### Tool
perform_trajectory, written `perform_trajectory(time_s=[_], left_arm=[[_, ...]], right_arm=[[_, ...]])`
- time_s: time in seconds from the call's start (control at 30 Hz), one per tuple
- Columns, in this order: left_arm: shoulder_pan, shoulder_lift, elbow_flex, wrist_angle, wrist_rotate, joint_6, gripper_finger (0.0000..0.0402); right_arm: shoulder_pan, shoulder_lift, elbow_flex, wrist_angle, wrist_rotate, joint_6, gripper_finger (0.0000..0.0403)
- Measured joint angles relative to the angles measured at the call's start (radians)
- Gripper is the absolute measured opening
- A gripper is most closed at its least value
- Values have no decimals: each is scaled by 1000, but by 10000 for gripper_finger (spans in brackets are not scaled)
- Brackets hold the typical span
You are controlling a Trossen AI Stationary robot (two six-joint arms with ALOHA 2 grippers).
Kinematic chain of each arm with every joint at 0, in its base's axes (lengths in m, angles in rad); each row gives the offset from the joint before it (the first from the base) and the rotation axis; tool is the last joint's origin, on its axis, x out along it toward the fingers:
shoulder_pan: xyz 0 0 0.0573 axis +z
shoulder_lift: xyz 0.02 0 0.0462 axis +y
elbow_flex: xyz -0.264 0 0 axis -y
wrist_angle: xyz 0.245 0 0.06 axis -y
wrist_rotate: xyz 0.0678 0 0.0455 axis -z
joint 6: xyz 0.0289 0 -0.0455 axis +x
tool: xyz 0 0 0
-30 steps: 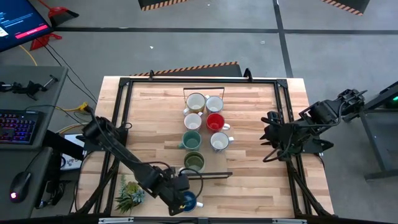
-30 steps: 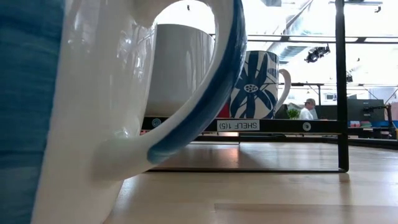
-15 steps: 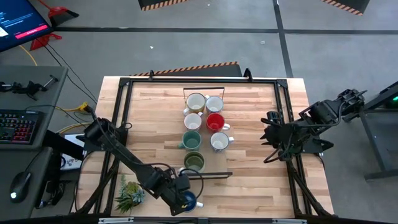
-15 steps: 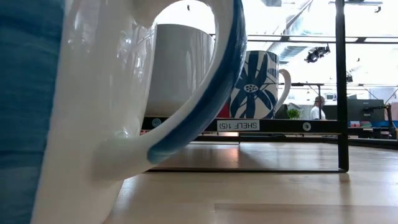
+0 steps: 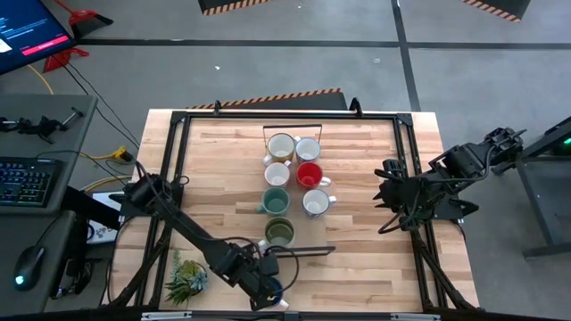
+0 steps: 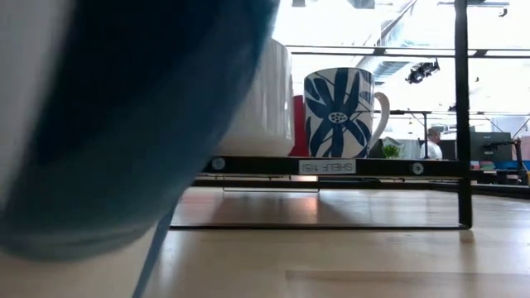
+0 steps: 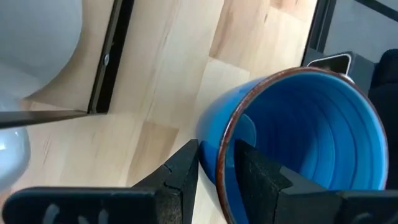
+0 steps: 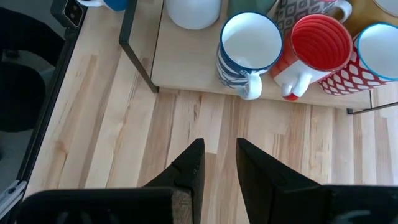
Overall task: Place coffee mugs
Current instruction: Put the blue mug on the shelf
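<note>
The wooden table [image 5: 357, 178] sits in a workshop of grey floor, and the landmark on it is the low black shelf [image 5: 299, 251] near the middle, where seven mugs stand in two short rows. My left claw [image 7: 216, 167] is at the near edge of the table, just on the near side of that shelf, beside the small spiky plant [image 5: 185, 278]. It is pinching the rim of the blue mug [image 7: 298, 137], one finger inside the wall and one outside. The mug hangs tilted, its mouth turned mostly up, so its long axis lies closer to upright than flat. I judge the coming move turns on this: the shelf lies straight beyond the mug, away from me, with the olive mug [image 5: 278, 232] the closest of the row. My left arm stretches long and low from the table's left side. Farther off, my right claw [image 8: 216, 163] waits to the right of the shelf, fingers slightly parted, holding nothing.
</note>
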Motion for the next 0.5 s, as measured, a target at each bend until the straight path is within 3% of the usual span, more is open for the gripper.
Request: perform_trajectory(time_s=[0.5], left_arm=[[8,0,2,-23,31,16,74]], right_arm=[[0,0,0,-2,0,-11,71]])
